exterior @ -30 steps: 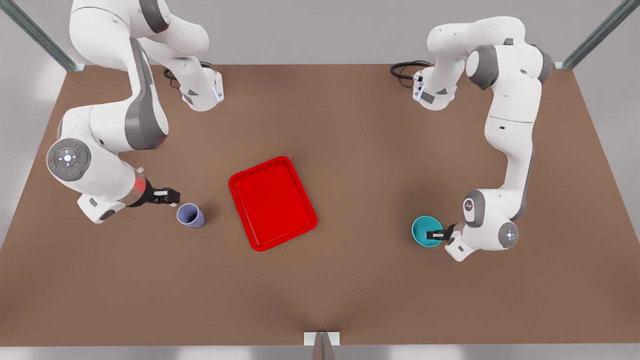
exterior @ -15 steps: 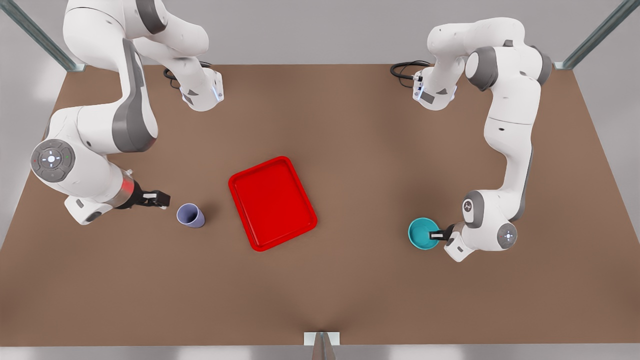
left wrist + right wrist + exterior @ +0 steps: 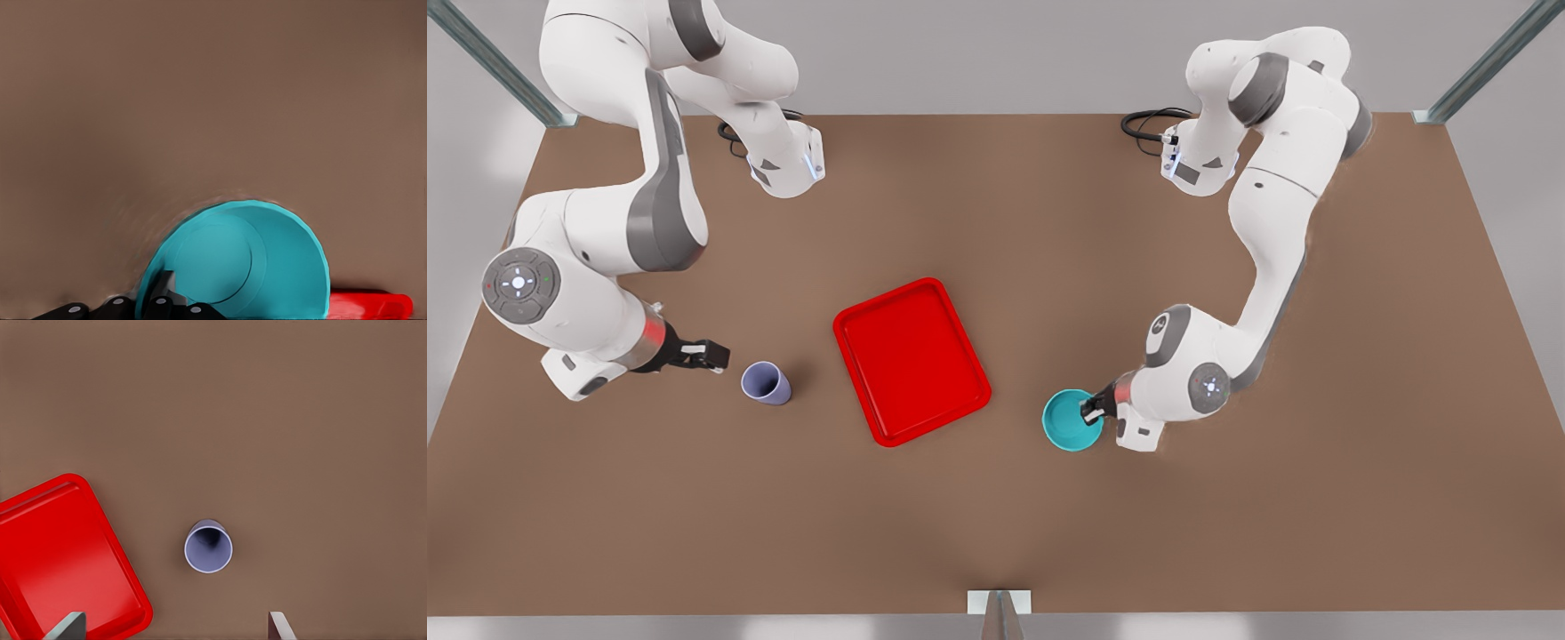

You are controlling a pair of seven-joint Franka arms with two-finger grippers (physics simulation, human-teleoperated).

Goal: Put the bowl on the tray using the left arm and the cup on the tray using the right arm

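Front view: red tray [image 3: 911,360] lies near the middle of the brown surface [image 3: 1049,222], long axis tilted, nothing on it. Teal bowl [image 3: 1072,420] sits at about 4 o'clock from the tray, apart from its rim, upright. Left pincer [image 3: 1092,411] is at the bowl's 3 o'clock edge, its dark fingers clamped over the rim; this arm reaches in from the front view's right. Lavender cup [image 3: 766,383] stands upright on the surface at about 8 o'clock from the tray, near it but not touching. Right pincer [image 3: 713,356] is close to the cup at its 10 o'clock, not touching it; this arm reaches in from the front view's left. Finger spread cannot be judged from here.

Left wrist view: bowl [image 3: 243,263] seen close, mouth toward the camera, inner floor visible. Dark fingers [image 3: 160,308] of the left pincer pinch the near rim, one inside the wall, one outside. A strip of the red tray [image 3: 370,305] shows past the bowl's far side, with brown surface [image 3: 213,100] around.

Right wrist view: cup [image 3: 209,547] seen from above, open mouth up, standing free on the surface [image 3: 300,420]. Two grey fingertips [image 3: 69,628] of the right pincer are spread wide with nothing between them; the cup lies ahead of the gap. A rounded corner of the tray [image 3: 67,560] is near the cup, not touching.
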